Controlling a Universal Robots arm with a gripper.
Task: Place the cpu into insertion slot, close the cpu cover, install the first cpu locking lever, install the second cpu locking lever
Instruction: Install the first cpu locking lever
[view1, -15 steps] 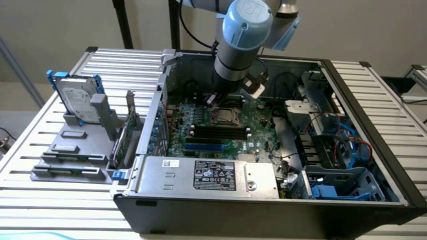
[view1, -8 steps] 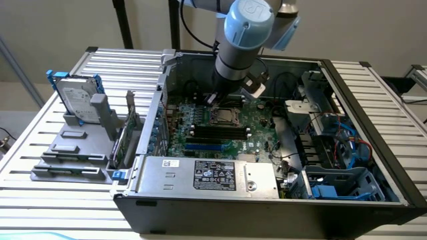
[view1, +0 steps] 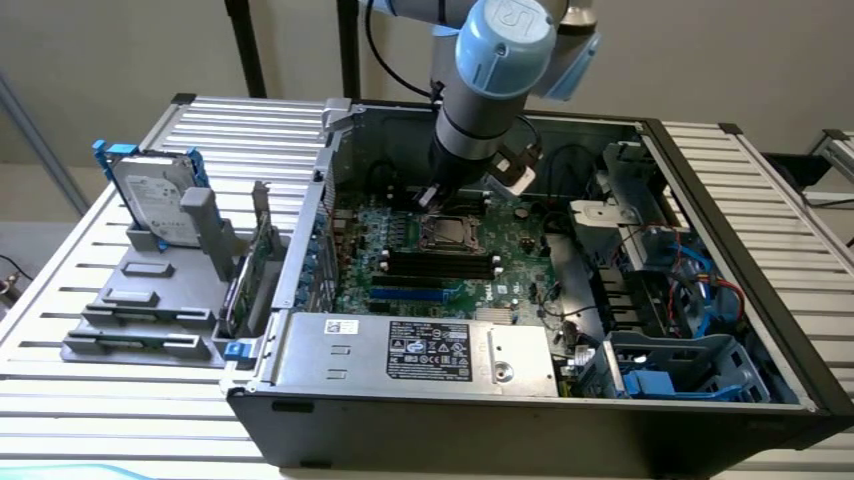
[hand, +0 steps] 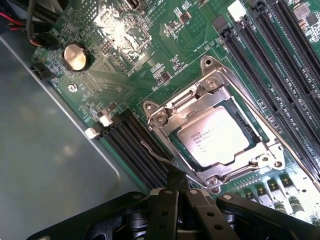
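The gripper (hand: 177, 189) is seen with its fingers drawn together and nothing clamped between them. It is lowered into the open case close over the socket area of the motherboard (hand: 125, 65). The cpu (hand: 217, 136) is already seated in the insertion slot (hand: 240, 117), a short way ahead of the fingertips. The cpu cover (hand: 186, 107) is folded down over it, so that the chip's pale face is framed by the cover's window. A thin wire locking lever (hand: 157, 154) is seen just ahead of the closed tips, running along the near edge of the cover. The tips appear to be touching it or just beside it; contact cannot be confirmed.

The step in hand is judged to be the seating of this lever. It is best done with the closed tips kept squarely on the rod, not on the cover or the chip. The rod is likely springy, so a slow, steady push is called for: down first, then sideways under its retaining hook. A slip off the thin wire is the main risk. The black memory slots (hand: 132, 145), close beside the fingertips, could be struck, so the push should be directed away from them.
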